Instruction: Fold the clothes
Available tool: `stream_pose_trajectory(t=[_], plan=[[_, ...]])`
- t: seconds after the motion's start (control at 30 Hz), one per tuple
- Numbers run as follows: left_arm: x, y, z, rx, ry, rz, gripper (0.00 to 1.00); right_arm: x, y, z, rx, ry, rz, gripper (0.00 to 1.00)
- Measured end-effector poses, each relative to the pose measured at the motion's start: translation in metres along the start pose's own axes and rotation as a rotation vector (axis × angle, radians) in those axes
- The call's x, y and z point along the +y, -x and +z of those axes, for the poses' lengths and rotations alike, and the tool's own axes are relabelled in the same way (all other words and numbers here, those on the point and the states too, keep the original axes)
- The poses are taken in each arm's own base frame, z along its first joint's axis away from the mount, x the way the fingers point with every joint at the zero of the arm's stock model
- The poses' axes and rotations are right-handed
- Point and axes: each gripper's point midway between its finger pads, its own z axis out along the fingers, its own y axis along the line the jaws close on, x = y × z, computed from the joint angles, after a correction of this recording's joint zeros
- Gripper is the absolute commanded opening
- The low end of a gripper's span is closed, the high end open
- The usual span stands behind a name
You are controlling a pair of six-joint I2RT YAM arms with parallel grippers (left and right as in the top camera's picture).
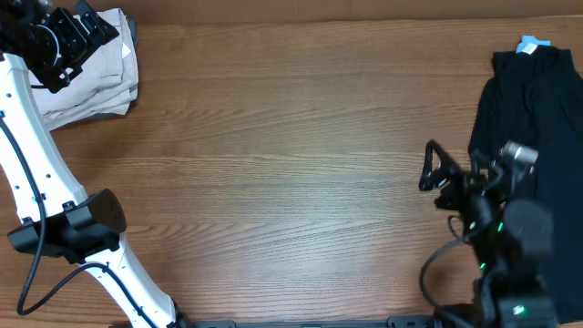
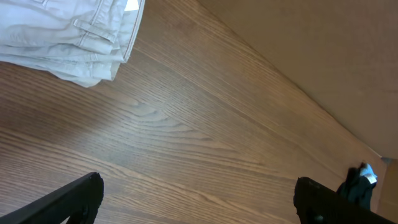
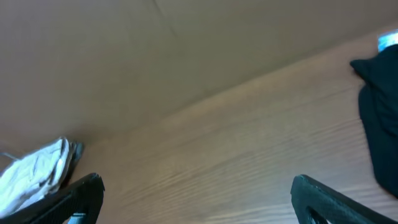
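Note:
The cream-beige shorts (image 1: 96,77) lie folded in a pile at the table's far left corner; they also show in the left wrist view (image 2: 68,37) and small in the right wrist view (image 3: 37,171). A black garment (image 1: 537,128) with a blue tag (image 1: 531,44) lies at the right edge, also in the right wrist view (image 3: 382,106). My left gripper (image 1: 64,41) is open and empty, raised over the shorts' left part (image 2: 196,196). My right gripper (image 1: 435,173) is open and empty, above bare table left of the black garment (image 3: 196,196).
The wooden table (image 1: 291,164) spans the view. A brown wall (image 3: 155,56) runs behind its far edge. A thin grey cloth edge (image 1: 130,36) shows under the cream pile. The arm bases stand at the front left (image 1: 82,228) and front right (image 1: 519,264).

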Motion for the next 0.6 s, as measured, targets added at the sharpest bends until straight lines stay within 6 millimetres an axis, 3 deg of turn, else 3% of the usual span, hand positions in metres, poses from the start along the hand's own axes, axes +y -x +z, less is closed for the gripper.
stream_pose_trajectory(t=[0.2, 0.43, 0.6], plan=[[0.000, 0.000, 0.000, 0.000, 0.000, 0.000, 1.00, -0.016, -0.034, 0.000, -0.144, 0.079, -0.012, 1.00], [0.000, 0.000, 0.000, 0.000, 0.000, 0.000, 1.00, -0.039, -0.076, 0.008, -0.149, 0.083, -0.010, 1.00], [0.000, 0.000, 0.000, 0.000, 0.000, 0.000, 1.00, -0.049, -0.086, 0.010, -0.132, 0.065, -0.006, 1.00]])
